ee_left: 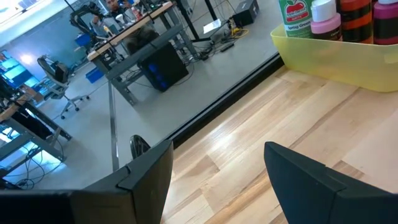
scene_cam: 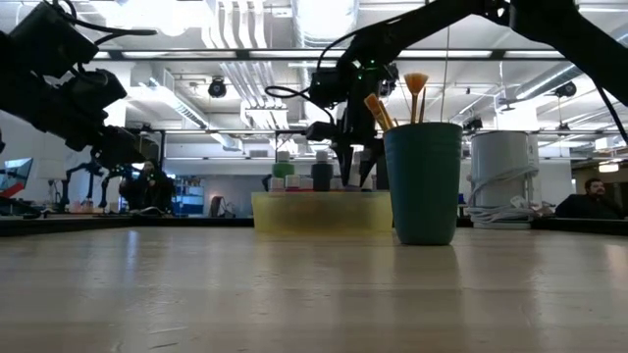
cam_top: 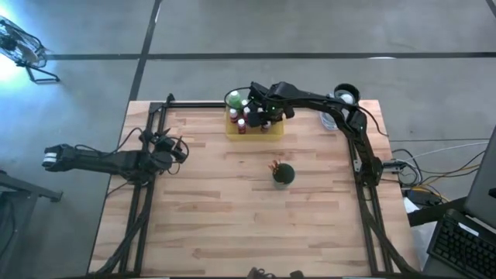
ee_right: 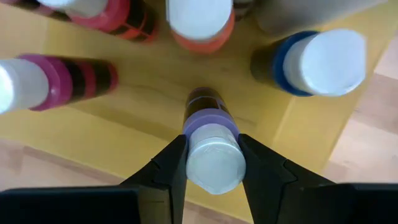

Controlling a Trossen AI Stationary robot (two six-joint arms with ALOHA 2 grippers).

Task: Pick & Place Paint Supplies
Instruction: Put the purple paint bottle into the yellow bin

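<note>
My right tool (ee_right: 210, 163) is clamped on the white cap of a purple paint bottle (ee_right: 208, 134) over the yellow tray (ee_right: 81, 143).
The bottle is probably light, rigid and slick, so gripping at the cap suits; whether its base touches the tray floor I can't tell. My left tool (ee_left: 217, 180) hangs released, well apart from the tray.

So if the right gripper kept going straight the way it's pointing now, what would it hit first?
The right gripper, shut on the purple paint bottle, points down into the yellow tray. Going straight on, the bottle's base would likely meet the tray's bare floor first, between the neighbouring bottles, though depth is hard to judge.
</note>
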